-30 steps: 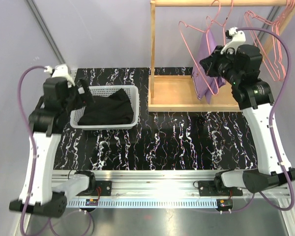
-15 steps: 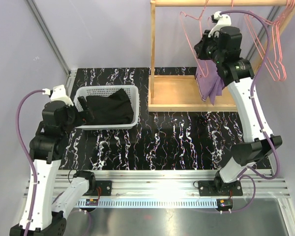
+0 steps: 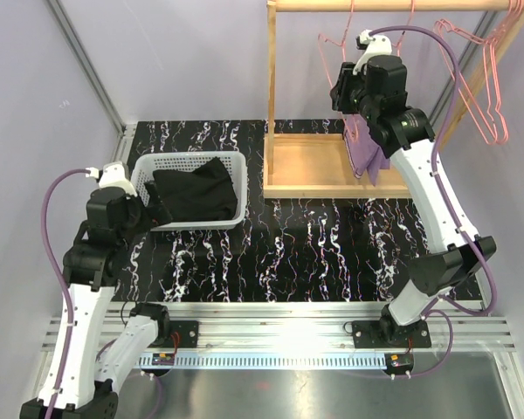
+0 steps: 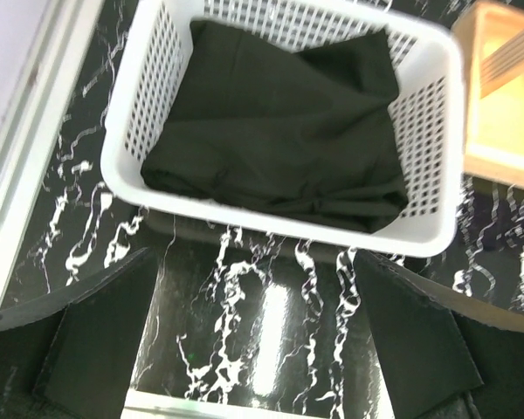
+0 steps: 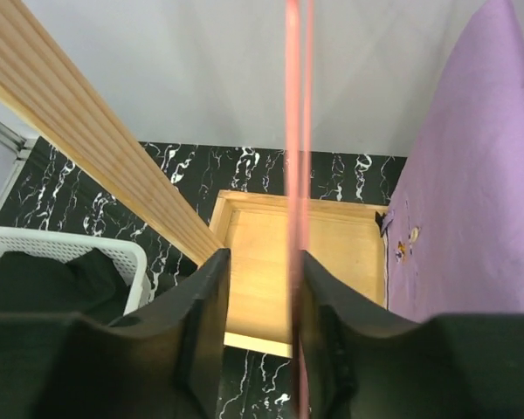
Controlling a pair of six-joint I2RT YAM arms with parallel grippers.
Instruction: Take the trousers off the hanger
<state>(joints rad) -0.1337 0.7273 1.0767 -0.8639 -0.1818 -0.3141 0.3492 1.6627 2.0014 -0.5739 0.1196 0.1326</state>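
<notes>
From the top camera, the wooden rack (image 3: 270, 96) stands at the far right part of the black marbled table (image 3: 332, 249). The purple trousers (image 3: 363, 150) hang inside the rack, under its top bar and above its base board. The right gripper (image 3: 341, 87) is raised up inside the rack, right at a pink hanger (image 3: 330, 48), just above the purple cloth. From here I cannot tell how its jaws stand. More pink hangers (image 3: 480, 92) hang at the right end of the rack. Left of the rack, just beside its base, sits a white basket (image 3: 140, 175) with the black trousers (image 3: 196, 188) lying folded in it. The left gripper (image 3: 150, 208) is well above the table, at the basket's side away from the rack.

From the left wrist camera, the left gripper (image 4: 258, 349) has its jaws spread wide with only bare table between them. The white basket (image 4: 437, 131) is just in front of the fingers (image 4: 96, 340), with the black trousers (image 4: 271, 131) filling it. A corner of the rack (image 4: 506, 96) shows beyond the basket.

From the right wrist camera, the right gripper (image 5: 264, 262) has its jaws a little apart, and the wire of the pink hanger (image 5: 293, 131) passes between them, close to one finger; the gap is wider than the wire. The purple trousers (image 5: 472, 175) hang on one side, small buttons showing at their edge. The rack's post (image 5: 96, 148) runs slantwise on the other side.
</notes>
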